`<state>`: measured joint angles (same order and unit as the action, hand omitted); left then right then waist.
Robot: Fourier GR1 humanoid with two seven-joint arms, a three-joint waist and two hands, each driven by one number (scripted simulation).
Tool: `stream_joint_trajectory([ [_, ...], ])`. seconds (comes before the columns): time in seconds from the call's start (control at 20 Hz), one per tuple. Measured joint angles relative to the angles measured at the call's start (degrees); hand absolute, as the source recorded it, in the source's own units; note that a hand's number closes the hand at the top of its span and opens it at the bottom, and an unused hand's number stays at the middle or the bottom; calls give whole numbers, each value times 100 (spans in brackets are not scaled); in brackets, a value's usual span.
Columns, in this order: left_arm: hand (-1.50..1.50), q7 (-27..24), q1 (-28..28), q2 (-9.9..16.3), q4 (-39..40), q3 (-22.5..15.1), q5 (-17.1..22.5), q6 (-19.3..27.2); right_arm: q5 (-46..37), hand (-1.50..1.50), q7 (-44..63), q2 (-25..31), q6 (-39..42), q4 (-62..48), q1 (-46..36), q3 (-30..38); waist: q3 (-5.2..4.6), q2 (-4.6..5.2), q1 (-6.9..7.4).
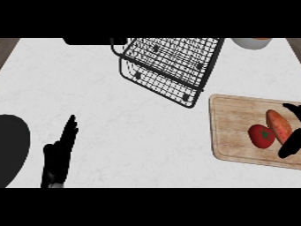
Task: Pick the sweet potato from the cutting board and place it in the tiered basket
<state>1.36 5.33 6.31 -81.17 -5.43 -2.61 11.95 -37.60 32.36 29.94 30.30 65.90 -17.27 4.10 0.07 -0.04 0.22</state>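
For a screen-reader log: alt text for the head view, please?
The right hand reaches around a sweet potato beside a tomato on a cutting board. A wire tiered basket stands behind; the left hand rests open.

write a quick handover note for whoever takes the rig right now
Right hand: open, fingers around the sweet potato on the cutting board, not yet closed on it.
Left hand: open, resting at lower left.
A tomato lies beside the sweet potato.
Tiered basket: at the counter's far side, nothing in it.
Done: reach.
Left: grasp, lift, place in basket.
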Motion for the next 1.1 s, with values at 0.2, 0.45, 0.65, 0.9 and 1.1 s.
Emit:
stream_joint_trajectory([
  [0.2,0,24,44,-29,-67,40,-44,-52,-146,150,-119,-78,-18,-32,97,61,-4,-1,-5],
  [0.45,0,89,14,9,-74,154,-50,-172,-431,150,-323,-207,-309,-135,119,40,-35,-11,-16],
  [0.65,0,11,-92,-46,97,178,-100,-158,-614,150,-744,-166,-512,-401,7,-26,-52,-23,-20],
  [0.9,0,30,-89,-131,66,155,-181,-75,-1066,150,-1282,-134,-1097,-563,13,-242,-66,-32,-12],
  [1.1,0,-21,-72,-107,95,178,-165,-131,-1466,150,-742,-760,-1288,99,20,-772,-78,-48,-37],
])
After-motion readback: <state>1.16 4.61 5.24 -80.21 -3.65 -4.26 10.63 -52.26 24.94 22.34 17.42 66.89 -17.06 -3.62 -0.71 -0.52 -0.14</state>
